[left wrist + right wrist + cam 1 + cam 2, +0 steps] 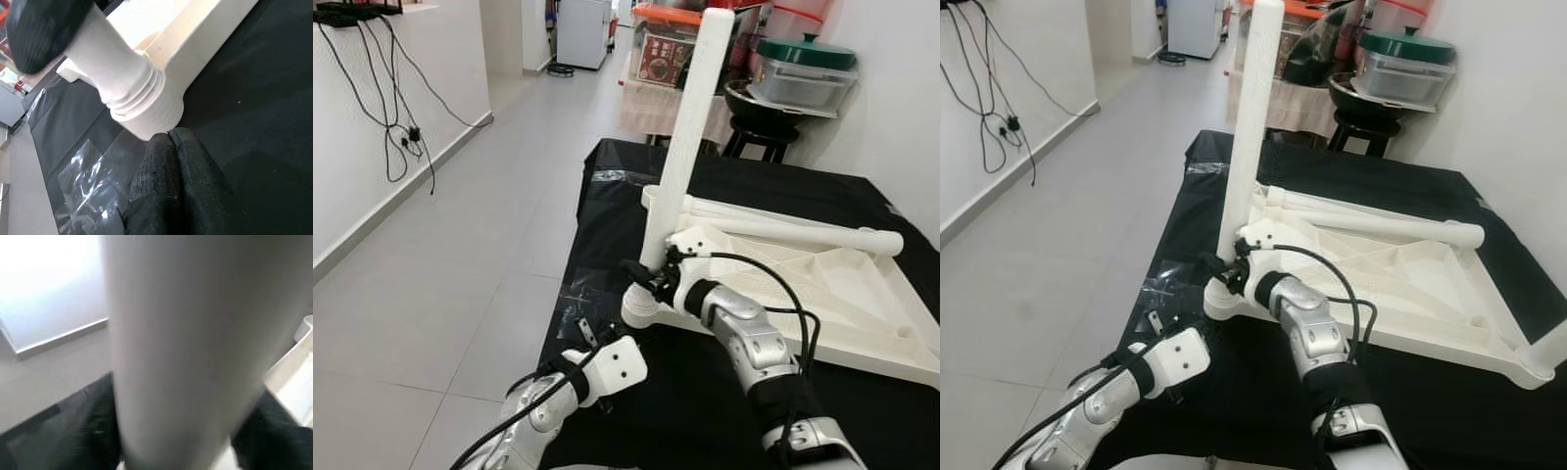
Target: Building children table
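Right gripper: fingers clamped around the leg near its base.
Leg: upright in the tabletop corner socket.
Left gripper: fingers pressed together, beside socket.

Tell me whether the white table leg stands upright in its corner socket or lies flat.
Standing, slightly tilted: the table leg rises from the corner socket of the upturned tabletop, right gripper at its base.

White table leg and tabletop on black sheet
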You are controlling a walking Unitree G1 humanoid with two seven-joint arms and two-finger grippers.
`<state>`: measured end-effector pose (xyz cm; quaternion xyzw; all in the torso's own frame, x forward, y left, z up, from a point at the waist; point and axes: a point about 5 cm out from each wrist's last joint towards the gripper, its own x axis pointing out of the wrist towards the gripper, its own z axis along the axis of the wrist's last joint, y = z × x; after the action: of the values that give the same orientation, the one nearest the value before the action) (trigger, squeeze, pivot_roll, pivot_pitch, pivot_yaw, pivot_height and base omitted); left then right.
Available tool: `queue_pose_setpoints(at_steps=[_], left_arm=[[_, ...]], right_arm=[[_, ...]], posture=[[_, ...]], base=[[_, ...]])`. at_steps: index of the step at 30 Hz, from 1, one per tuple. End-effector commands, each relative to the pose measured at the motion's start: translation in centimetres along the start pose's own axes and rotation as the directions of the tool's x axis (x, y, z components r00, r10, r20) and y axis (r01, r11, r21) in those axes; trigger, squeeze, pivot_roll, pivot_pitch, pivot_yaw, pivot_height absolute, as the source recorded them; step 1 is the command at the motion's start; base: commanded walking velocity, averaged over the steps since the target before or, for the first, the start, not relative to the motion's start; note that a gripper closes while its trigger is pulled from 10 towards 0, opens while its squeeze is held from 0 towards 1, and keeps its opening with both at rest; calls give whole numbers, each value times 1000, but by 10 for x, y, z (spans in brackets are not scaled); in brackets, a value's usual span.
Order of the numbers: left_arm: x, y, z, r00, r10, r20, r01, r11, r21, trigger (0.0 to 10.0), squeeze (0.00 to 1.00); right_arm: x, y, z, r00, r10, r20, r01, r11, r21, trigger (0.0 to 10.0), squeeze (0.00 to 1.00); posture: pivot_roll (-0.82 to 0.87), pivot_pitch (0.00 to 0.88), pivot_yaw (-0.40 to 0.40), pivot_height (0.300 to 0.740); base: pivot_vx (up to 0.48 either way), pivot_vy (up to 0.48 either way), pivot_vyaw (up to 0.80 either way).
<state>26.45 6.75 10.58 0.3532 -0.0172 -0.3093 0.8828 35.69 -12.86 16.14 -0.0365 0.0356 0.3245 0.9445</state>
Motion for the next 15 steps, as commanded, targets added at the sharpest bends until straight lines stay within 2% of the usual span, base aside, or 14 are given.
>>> queue_pose_setpoints(at_steps=[1, 5, 9, 10, 11, 14, 15], left_arm=[[0, -4, 2, 1000, -13, 7, 13, 1000, 0, 10000, 0], [0, -4, 3, 1000, -13, 8, 13, 1000, 0, 10000, 0], [0, -5, 4, 1000, -13, 10, 13, 1000, 0, 10000, 0], [0, -5, 5, 1000, -13, 10, 13, 1000, -1, 10000, 0], [0, -5, 5, 1000, -13, 10, 13, 1000, -1, 10000, 0], [-1, -5, 5, 1000, -13, 10, 13, 1000, -1, 10000, 0], [-1, -5, 5, 1000, -13, 10, 13, 1000, -1, 10000, 0]], right_arm=[[-9, -14, 11, 999, -11, 44, 11, 1000, -11, 10000, 1000], [-12, -19, 13, 998, 18, 52, -17, 1000, -20, 10000, 1000], [-15, -20, 17, 993, 104, 53, -101, 993, -53, 10000, 1000], [-15, -19, 18, 988, 142, 54, -139, 988, -64, 10000, 733], [-14, -17, 20, 981, 185, 58, -181, 981, -71, 10000, 0], [-9, -11, 27, 954, 289, 76, -283, 956, -81, 10000, 0], [-9, -11, 27, 954, 289, 76, -283, 956, -81, 10000, 0]], posture=[[113, 0, -138, 740], [111, 0, -138, 740], [102, 0, -139, 740], [95, 0, -134, 740], [98, 0, -134, 740], [100, 0, -130, 740], [100, 0, -130, 740]], base=[[0, 0, 0], [0, 0, 0], [0, 0, 0], [0, 0, 0], [0, 0, 0], [0, 0, 0], [0, 0, 0]])
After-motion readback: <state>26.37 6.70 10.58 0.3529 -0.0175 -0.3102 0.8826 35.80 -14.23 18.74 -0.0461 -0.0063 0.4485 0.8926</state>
